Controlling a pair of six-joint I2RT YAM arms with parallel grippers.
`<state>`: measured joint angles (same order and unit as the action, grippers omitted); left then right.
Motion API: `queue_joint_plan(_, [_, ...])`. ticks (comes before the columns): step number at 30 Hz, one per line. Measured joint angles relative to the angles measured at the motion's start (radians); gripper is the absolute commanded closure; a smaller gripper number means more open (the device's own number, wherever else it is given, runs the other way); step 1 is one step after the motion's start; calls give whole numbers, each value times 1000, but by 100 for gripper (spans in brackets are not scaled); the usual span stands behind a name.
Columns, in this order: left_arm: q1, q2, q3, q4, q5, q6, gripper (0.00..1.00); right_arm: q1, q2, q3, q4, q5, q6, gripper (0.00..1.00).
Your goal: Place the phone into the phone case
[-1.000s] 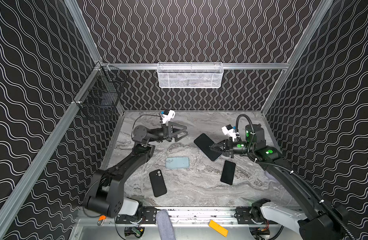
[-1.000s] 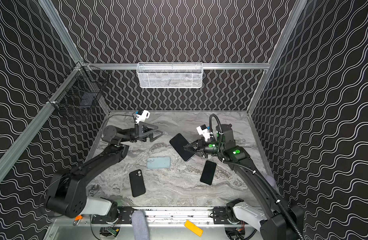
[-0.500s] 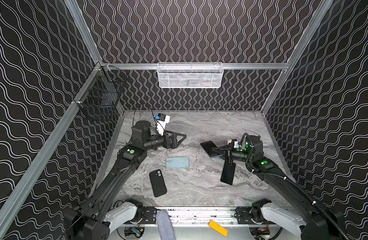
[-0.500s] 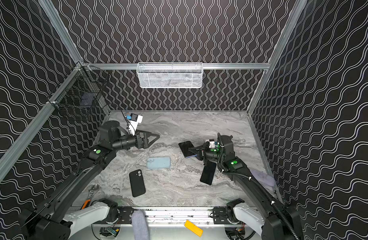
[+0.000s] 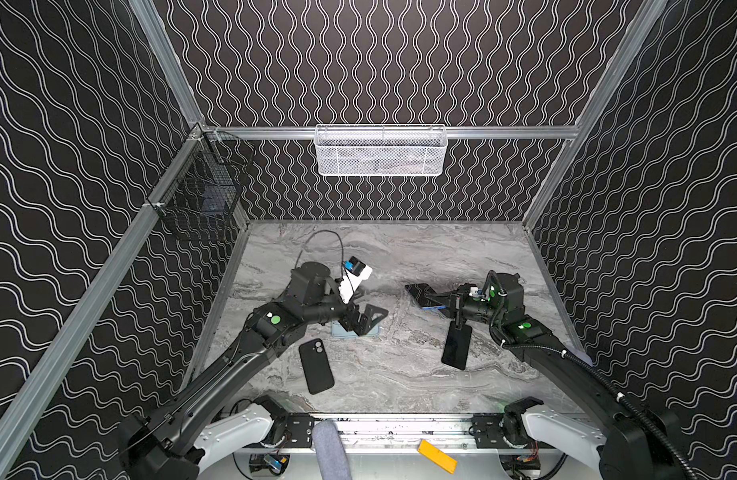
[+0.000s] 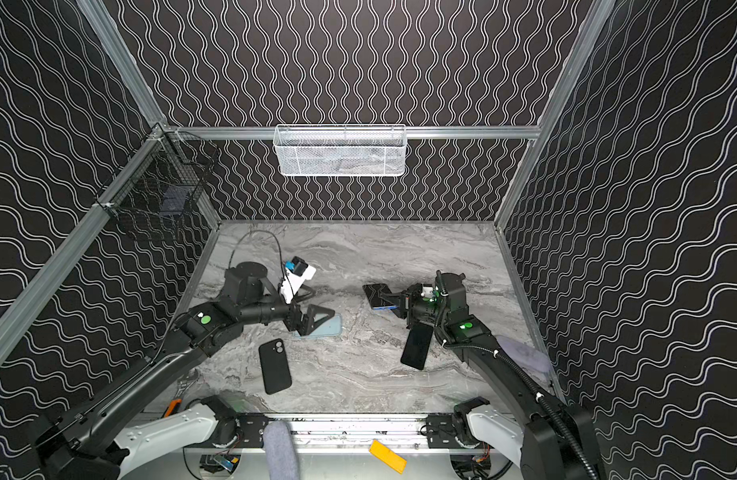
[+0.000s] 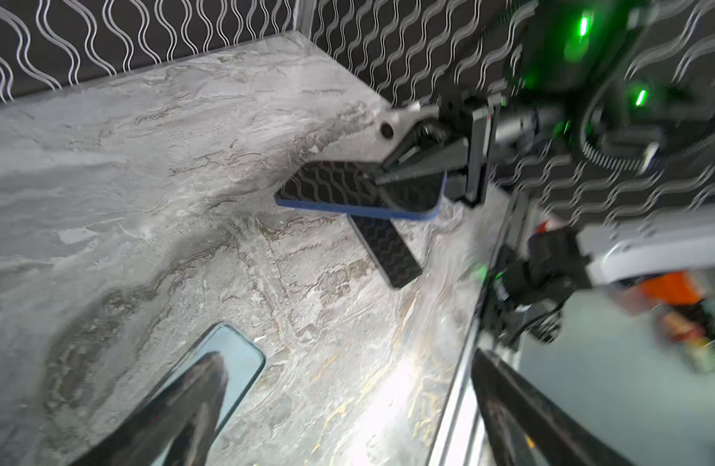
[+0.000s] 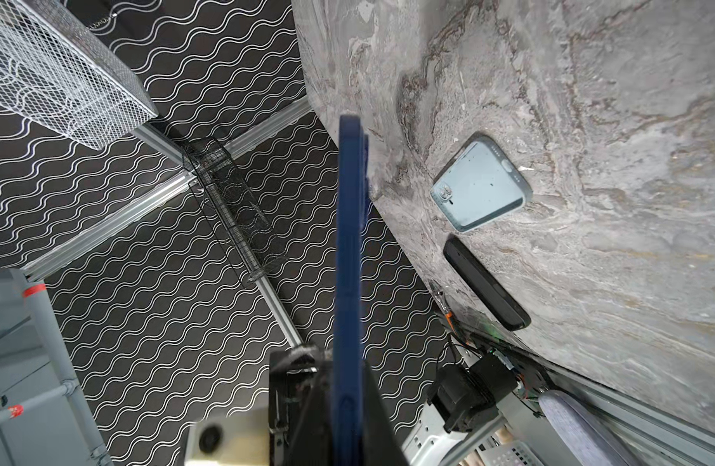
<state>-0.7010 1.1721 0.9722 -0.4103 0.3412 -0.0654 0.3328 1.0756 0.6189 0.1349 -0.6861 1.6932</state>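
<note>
Right wrist shows pale case (image 8: 481, 183) whole (half-hidden from above); right end effector (image 7: 376, 177) clamps blue phone (image 8: 350, 242), left end effector (image 5: 367, 321) apart.

A white mesh basket (image 5: 380, 151) hangs on the aluminium rail (image 5: 504, 132) across the back wall, at the upper centre of both top views. A black wire basket (image 5: 200, 195) hangs at centre left and holds 1 dark blue item (image 6: 173, 203). Black walls with white wavy lines (image 5: 400, 62) enclose the grey marbled table (image 5: 400, 257). At the bottom edge are a grey padded cylinder (image 5: 329, 451) and a flat orange-yellow piece (image 5: 437, 456). A lilac-grey cloth (image 6: 522, 353) lies at the table's right edge.
</note>
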Motion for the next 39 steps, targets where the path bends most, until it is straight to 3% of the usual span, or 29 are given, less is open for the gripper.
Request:
queue_joint_plan(4, [-149,-30,-37,-2,-233,154,2,-1,27,3,9,3,3,100])
queue_joint_plan(8, [-243,-43,-68,33,-419,252,2,-1,63,18,25,2,4,100])
queue_joint_plan(16, [-481,-10,-137,282,-738,502,2,-1,92,22,47,-2,3,100])
queue_joint_plan(21, [-529,34,-141,392,-824,595,2,-1,113,10,68,-8,4,100])
queue_joint_plan(24, [-529,47,-129,414,-835,585,2,-1,119,18,71,-15,-11,100])
queue_joint_plan(27, [-464,37,-79,367,-768,484,2,-5,124,77,39,-23,-85,100])
queue_joint_plan(31, [-259,-11,1,265,-563,261,2,-38,118,173,-26,-55,-295,100])
queue_joint_plan(35, [-24,-33,39,158,-220,37,2,-93,87,168,-75,-131,-512,100])
queue_joint_plan(39, [151,38,43,119,200,-151,4,-100,87,180,-141,-272,-728,100])
